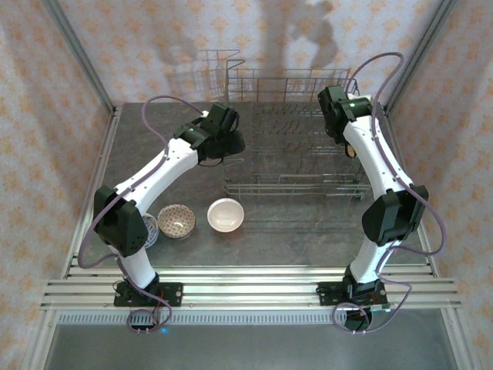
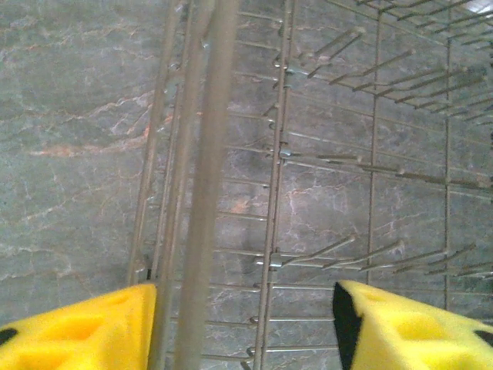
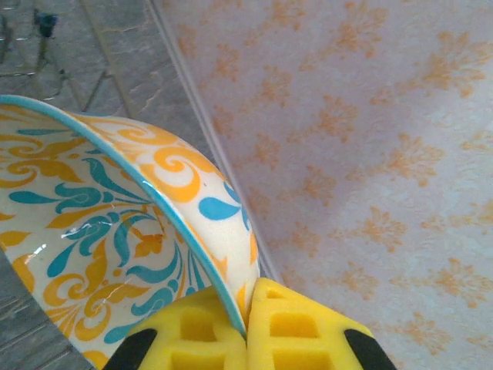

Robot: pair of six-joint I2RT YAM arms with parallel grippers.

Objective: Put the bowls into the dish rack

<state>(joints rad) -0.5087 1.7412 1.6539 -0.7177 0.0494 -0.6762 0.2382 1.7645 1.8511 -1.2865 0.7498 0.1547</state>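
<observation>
The left tool (image 2: 243,312) hangs over the left wall of the dish rack (image 1: 293,187), its yellow fingers (image 2: 77,335) spread wide with nothing between them but the rack's upright wire edge, which runs blurred and close through the gap. One finger sits outside the rack over bare bench (image 1: 293,239), the other inside, above the rows of slanting tines. The rack itself stands on the far right part of the bench, close to the back wall. The right tool (image 3: 246,327) is up at the rack's far right corner, its pads (image 3: 296,331) pressed together on the rim of an orange-and-teal floral bowl (image 3: 108,231). The rim is pinched from inside and outside, and the bowl is tipped so its patterned inside faces the wrist camera, with the papered side wall (image 3: 370,154) just behind it. Whether the bowl touches the rack cannot be told. Three more bowls lie on the bench near the left arm, outside the rack: a pale bowl (image 1: 226,214) just in front of the rack's near left corner, a brown patterned bowl (image 1: 176,220) beside it to the left, and a third bowl (image 1: 151,228) partly hidden under the left arm's elbow.
</observation>
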